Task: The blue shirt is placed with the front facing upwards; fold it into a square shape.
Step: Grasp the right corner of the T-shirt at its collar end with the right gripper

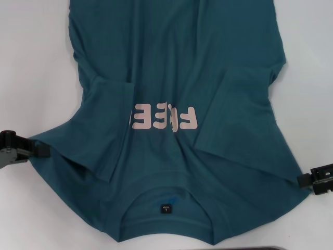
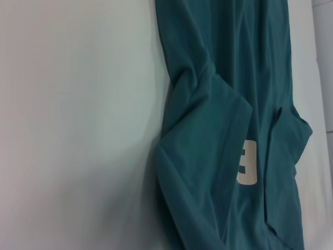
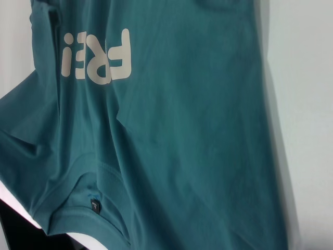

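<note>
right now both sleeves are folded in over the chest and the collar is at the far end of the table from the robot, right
Not quite. The head view shows both sleeves folded in over the blue shirt, but its collar with the neck label lies at the near end, closest to the robot.

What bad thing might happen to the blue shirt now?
1. The blue shirt is already bunched: both sleeves lie folded in over the chest and creases run past the pink letters. Folding on top of that would probably give a lumpy shape, not a neat square.
2. The left gripper and right gripper sit at the shirt's shoulder edges. If one pulls harder or slips off, the cloth may skew on the white table.
</note>
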`<action>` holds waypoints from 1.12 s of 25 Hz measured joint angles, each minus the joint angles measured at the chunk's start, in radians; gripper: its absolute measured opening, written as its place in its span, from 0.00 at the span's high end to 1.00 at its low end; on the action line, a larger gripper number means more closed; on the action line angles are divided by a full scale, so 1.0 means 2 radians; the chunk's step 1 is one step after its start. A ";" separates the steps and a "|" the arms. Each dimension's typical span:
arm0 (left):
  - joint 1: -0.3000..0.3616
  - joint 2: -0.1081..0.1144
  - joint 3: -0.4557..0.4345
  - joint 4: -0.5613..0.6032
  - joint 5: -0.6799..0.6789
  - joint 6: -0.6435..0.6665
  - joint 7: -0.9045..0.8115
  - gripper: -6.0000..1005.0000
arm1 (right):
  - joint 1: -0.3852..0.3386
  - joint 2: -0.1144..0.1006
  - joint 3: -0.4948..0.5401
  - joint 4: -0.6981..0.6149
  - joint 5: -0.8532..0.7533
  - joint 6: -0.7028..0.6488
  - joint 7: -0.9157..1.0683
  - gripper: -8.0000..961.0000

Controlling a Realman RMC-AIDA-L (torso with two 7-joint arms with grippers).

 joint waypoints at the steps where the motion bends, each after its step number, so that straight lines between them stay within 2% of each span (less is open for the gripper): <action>1: 0.000 0.000 0.000 0.000 0.000 0.000 0.000 0.98 | 0.000 0.000 0.000 0.000 0.000 0.000 -0.001 0.05; 28: 0.000 0.001 0.000 0.000 0.000 -0.001 0.000 0.98 | 0.011 0.012 0.000 0.005 -0.005 0.004 -0.005 0.05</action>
